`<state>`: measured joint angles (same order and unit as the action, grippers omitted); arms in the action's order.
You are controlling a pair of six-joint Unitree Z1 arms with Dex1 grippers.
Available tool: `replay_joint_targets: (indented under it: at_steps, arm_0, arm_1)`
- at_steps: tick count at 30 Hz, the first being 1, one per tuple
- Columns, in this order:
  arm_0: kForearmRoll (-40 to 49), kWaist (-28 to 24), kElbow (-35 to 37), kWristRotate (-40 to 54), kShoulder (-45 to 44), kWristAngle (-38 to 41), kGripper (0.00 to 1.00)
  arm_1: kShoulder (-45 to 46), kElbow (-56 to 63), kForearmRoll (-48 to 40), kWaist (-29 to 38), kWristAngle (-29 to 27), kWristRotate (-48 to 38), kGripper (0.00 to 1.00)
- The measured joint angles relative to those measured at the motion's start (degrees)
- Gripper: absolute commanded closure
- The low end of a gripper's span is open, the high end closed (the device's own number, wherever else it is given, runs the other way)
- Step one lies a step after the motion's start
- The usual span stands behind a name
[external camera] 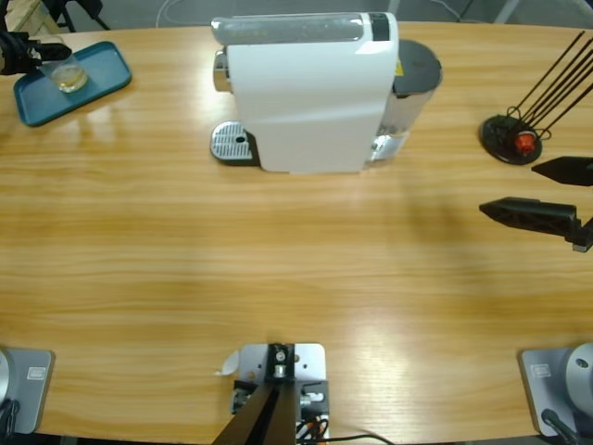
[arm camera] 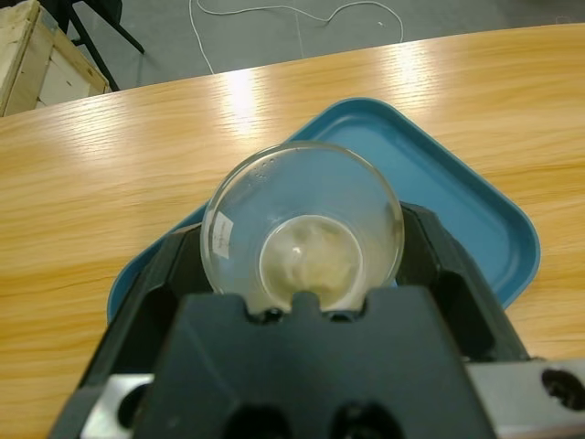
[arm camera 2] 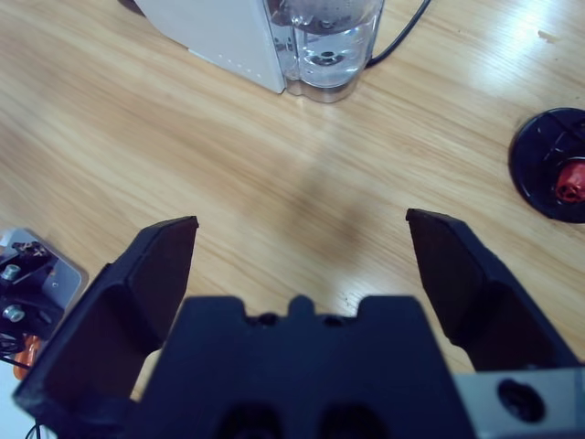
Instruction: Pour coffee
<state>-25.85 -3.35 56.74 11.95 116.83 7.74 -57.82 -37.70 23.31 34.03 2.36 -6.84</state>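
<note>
A clear glass cup (external camera: pixel 67 74) (arm camera: pixel 302 219) is over the blue tray (external camera: pixel 104 63) (arm camera: pixel 457 183) at the table's far left corner. A shallow layer of pale yellowish coffee (arm camera: pixel 311 261) lies in its bottom. My left gripper (external camera: pixel 51 57) (arm camera: pixel 302 251) reaches in from the left edge, its black jaws shut on the cup's sides. I cannot tell whether the cup rests on the tray or hangs just above it. At the right edge, my right gripper (external camera: pixel 510 188) (arm camera 2: pixel 302 219) hovers over bare wood, open and holding nothing.
A white coffee machine (external camera: pixel 306 93) (arm camera 2: pixel 228 27) stands at the back middle, with a metal drip tray (external camera: pixel 232 142) on its left and a water tank (external camera: pixel 412 83) (arm camera 2: pixel 329 46) on its right. A black capsule stand (external camera: pixel 511 139) (arm camera 2: pixel 548 165) holding a red capsule (external camera: pixel 525 142) sits near my right gripper.
</note>
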Motion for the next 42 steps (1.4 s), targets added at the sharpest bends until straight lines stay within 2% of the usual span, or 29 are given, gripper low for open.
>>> replay_joint_targets:
  at_steps: [9,19,25,29,34,38,42]
  arm_0:
    - [0.0,-0.3,-0.2,0.0,0.0,0.0,0.046]
    - [0.0,-0.8,-4.8,-0.2,-2.4,0.2,0.046]
    - [2.1,-1.2,-9.0,-1.9,-15.9,1.1,0.000]
    - [14.8,1.0,-10.2,-4.0,-26.9,1.1,0.002]
    - [30.7,9.5,-10.7,-8.1,-40.2,1.1,0.009]
    - [36.2,12.9,-12.7,-10.9,-50.1,2.5,0.009]
    - [40.9,13.4,-15.9,-11.2,-58.4,9.5,0.013]
  arm_1:
    - [0.0,0.0,0.1,0.0,0.0,0.0,0.000]
    - [0.0,-0.1,0.3,0.0,0.0,0.0,0.000]
    - [0.5,-0.1,0.3,-0.1,-0.1,0.0,0.000]
    - [0.5,-0.1,0.5,-0.1,-1.1,0.0,0.000]
    - [0.8,-1.8,2.2,-0.2,-3.3,0.3,0.000]
    - [1.0,-2.4,2.4,-0.2,-4.0,0.6,0.000]
    - [1.2,-2.4,2.4,-0.2,-4.4,0.6,0.000]
